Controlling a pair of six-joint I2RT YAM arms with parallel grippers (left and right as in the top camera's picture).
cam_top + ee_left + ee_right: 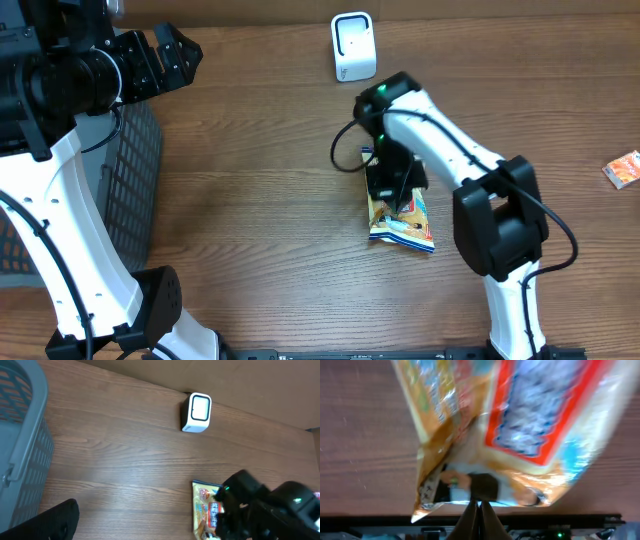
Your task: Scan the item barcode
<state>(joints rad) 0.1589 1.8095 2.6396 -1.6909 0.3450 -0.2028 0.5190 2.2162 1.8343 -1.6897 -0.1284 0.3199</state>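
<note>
The item is a yellow and orange snack packet (405, 225) (204, 510) near the table's middle. In the right wrist view the packet (520, 425) fills the frame, and my right gripper (479, 504) is shut over its printed face. From overhead, the right gripper (392, 185) stands over the packet's far end. I cannot tell whether the packet is off the wood. The white barcode scanner (352, 45) (196, 412) stands upright at the far edge. My left gripper (175, 55) hangs open and empty high at the far left; one dark finger (50, 522) shows in its own view.
A grey slatted basket (130, 190) (25, 445) stands at the left, under the left arm. A small orange packet (623, 168) lies at the right edge. Bare wood lies between the basket and the packet.
</note>
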